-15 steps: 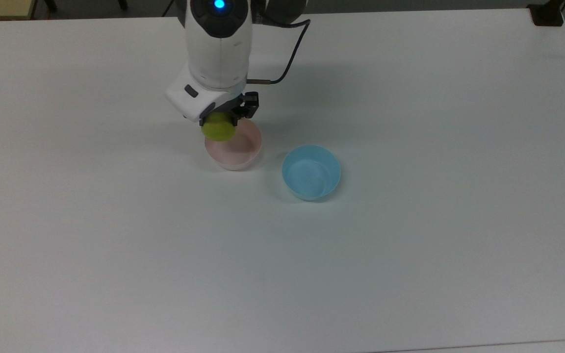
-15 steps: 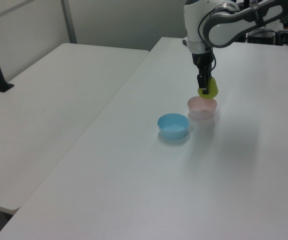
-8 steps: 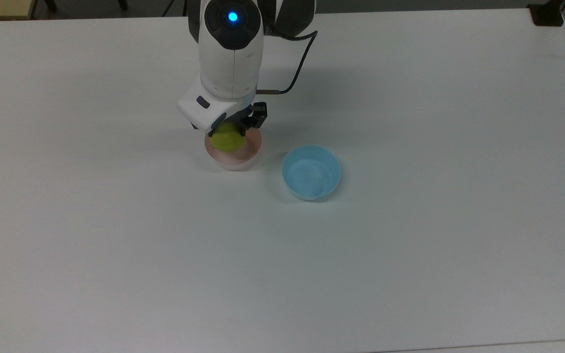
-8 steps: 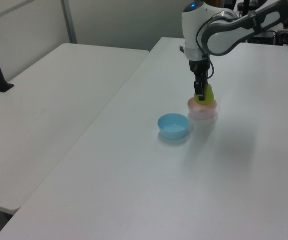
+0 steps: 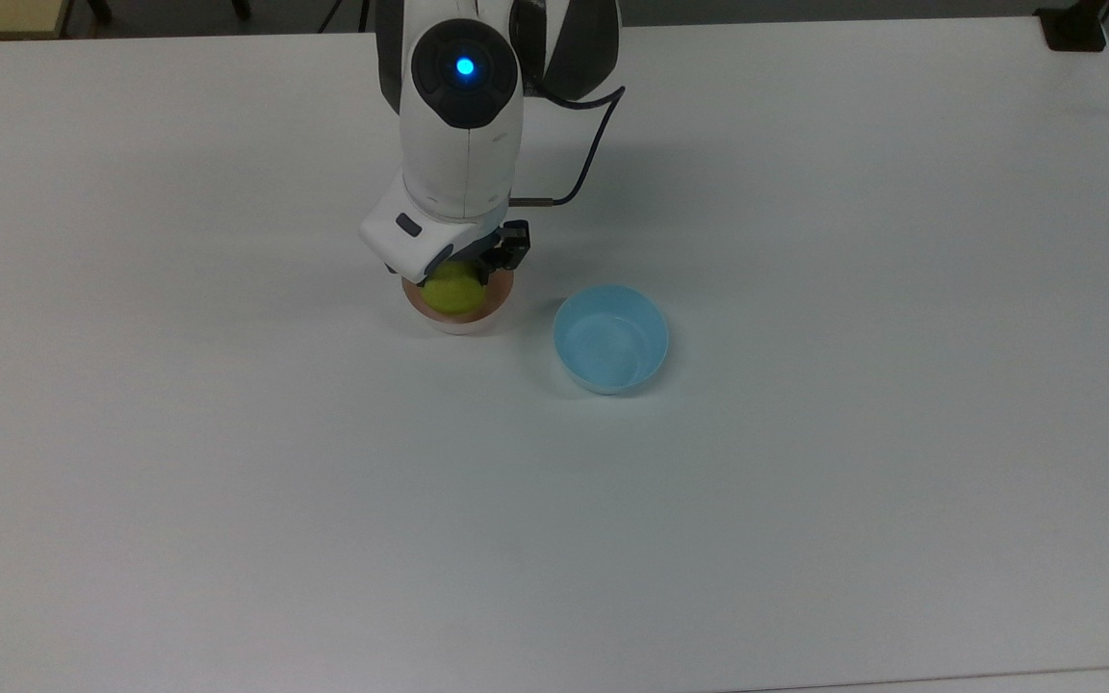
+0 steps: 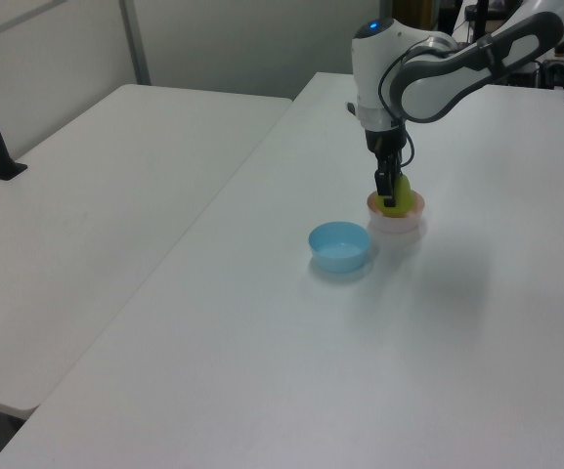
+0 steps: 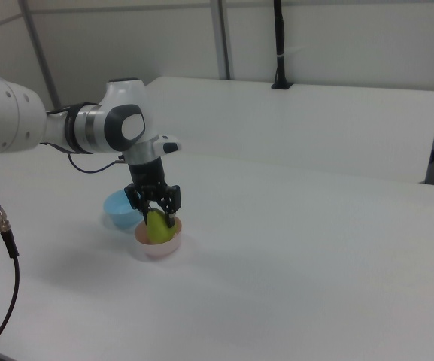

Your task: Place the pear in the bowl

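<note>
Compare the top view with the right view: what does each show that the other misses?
Top view only: the blue light on the arm's housing, and the blue bowl in full, standing apart from the pink bowl.
Right view only: the gripper from the side, closed on the pear, and a second table behind.
Both: the pear lowered into the pink bowl.
</note>
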